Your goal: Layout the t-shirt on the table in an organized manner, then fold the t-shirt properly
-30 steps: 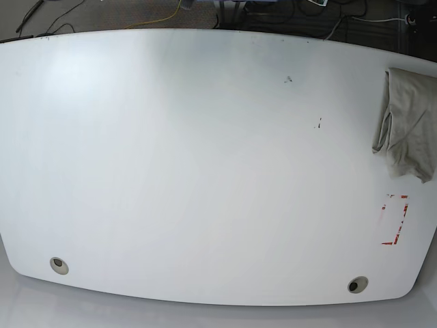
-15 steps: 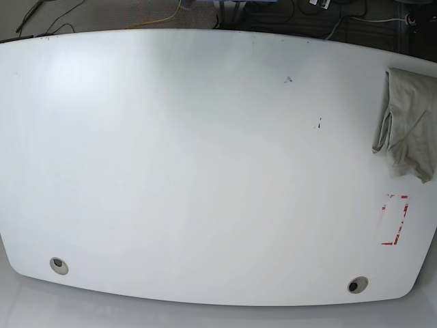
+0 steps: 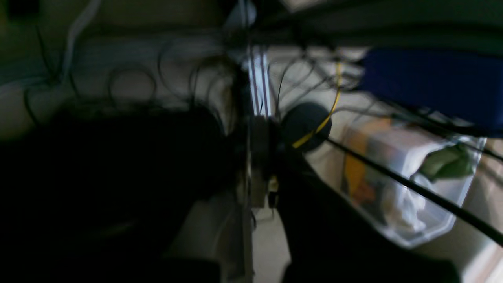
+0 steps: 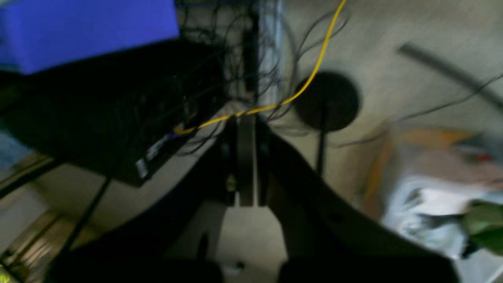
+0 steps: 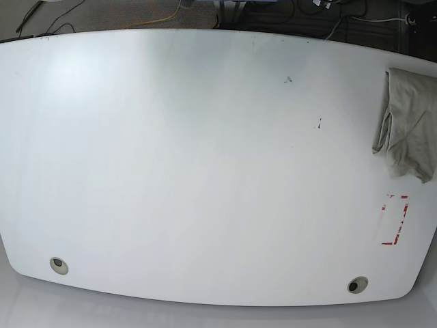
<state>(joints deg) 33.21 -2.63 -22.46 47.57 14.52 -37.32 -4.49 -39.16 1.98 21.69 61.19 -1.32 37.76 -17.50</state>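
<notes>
Khaki t-shirt (image 5: pixel 408 123): bunched at 3 o'clock on the table (image 5: pixel 191 164), hasn't budged.
Claws: my left claw (image 3: pixel 261 196) and right claw (image 4: pixel 245 184) both pinched together, empty.
Progress: zero so far.

Neither arm appeared in the base view. The left hand (image 3: pixel 261 173) was seen only from its own wrist camera: its two dark fingers (image 3: pixel 338 236) rose from the lower corners of the frame and converged near the centre, with the jaws closed together and nothing between them. The right hand (image 4: pixel 245 165) presented likewise in its wrist view, its dark fingers (image 4: pixel 314 208) meeting in a narrow upright line at mid-frame, closed and holding nothing. Both wrist views were blurred and dim, and finer detail of the pads could not be made out.
</notes>
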